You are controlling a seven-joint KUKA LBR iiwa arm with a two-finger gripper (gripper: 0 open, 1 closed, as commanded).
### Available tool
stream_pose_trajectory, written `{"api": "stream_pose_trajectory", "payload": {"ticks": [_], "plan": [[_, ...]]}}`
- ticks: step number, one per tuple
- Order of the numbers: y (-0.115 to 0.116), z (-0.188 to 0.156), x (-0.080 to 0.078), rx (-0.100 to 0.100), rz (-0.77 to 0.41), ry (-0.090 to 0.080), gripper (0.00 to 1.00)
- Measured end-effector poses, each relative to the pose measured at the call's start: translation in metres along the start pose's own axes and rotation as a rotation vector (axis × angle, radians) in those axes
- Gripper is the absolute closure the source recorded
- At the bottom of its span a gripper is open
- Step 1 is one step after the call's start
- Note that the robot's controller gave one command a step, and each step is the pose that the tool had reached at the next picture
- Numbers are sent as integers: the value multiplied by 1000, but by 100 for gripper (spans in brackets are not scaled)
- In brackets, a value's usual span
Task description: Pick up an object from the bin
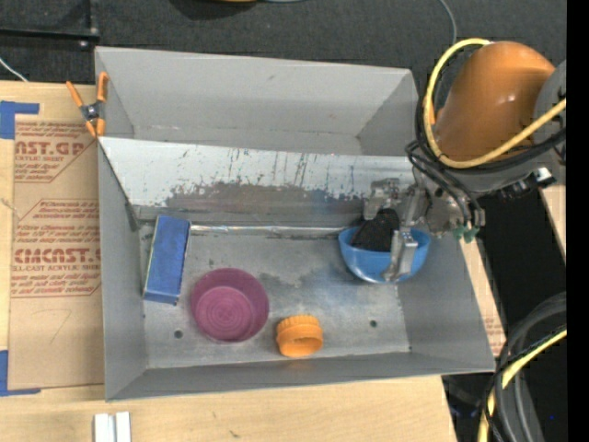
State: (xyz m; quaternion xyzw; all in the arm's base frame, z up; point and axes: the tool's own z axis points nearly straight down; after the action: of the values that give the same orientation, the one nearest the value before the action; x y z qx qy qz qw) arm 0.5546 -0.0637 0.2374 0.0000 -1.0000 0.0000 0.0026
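Gripper (390,247) is seen low in the bin (248,109), on the right side of the floor, just in front of the foot of the back wall. It is placed right at a blue bowl (361,263): part of it is dipped inside the bowl and part is laid across the bowl's right rim, so contact with the bowl is evident. Claw state cannot be told, as the tip is masked by wrist hardware and by the bowl's own wall, so a grasp on the bowl is not confirmed. The blue bowl is located near the right wall, mouth up, with its left and front rim exposed. The arm's orange cover (492,95) and yellow cables (433,109) are hung over the bin's right back corner. Rest of the floor: a blue block (167,258) is laid flat along the left wall, long side running back to front. A purple bowl (229,307) is set just right of the block's front end, and contact between them cannot be resolved. An orange cap (299,335) is found near the front wall, about midway along it, just right of the purple bowl and apart from it. All three are placed well apart from the blue bowl and the gripper.
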Motion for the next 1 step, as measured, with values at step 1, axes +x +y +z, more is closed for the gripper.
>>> {"api": "stream_pose_trajectory", "payload": {"ticks": [1], "plan": [[0,-5,-1,1,-1,-8,0]]}}
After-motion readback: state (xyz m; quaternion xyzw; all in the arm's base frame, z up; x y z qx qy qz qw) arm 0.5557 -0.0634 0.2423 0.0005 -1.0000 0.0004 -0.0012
